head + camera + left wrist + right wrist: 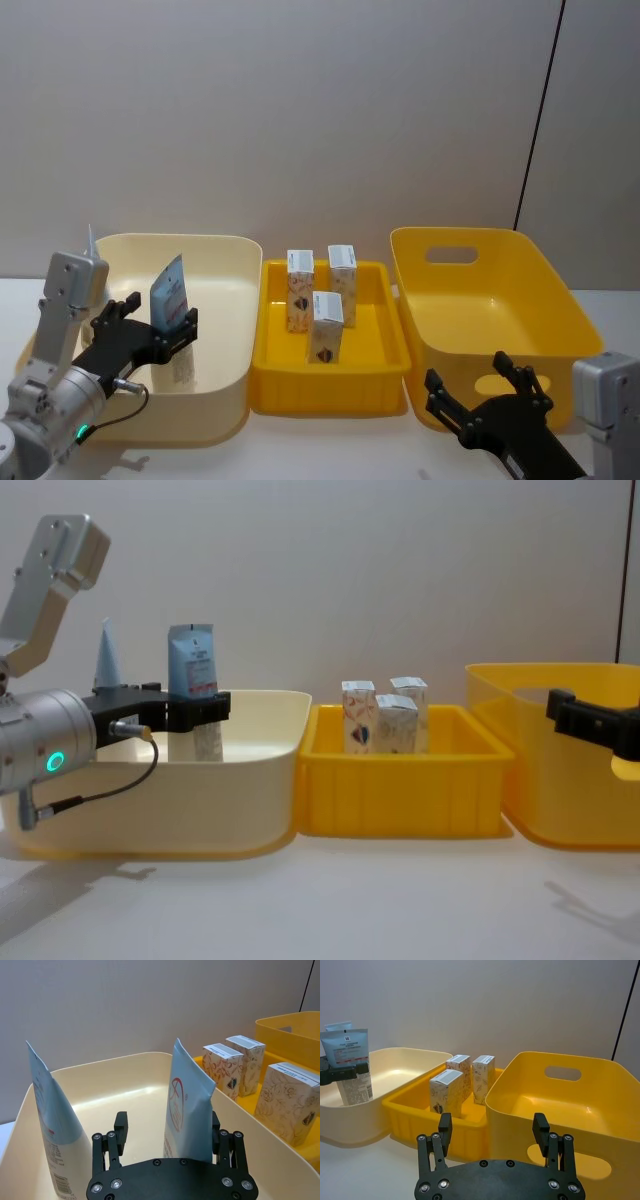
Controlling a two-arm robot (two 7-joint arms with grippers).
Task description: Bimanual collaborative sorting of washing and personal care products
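Left tool (167,1119): open around tube (187,1100) in cream bin (115,1085), seemingly unclamped. Right tool (491,1121): open, empty.

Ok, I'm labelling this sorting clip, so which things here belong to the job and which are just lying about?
Job:
pale blue tube, standing between the fingers of the open left gripper
second pale blue tube beside it
three small printed cartons
right gripper, open, low on the right

Lying about (containers, not products):
cream bin
yellow tray
large yellow bin
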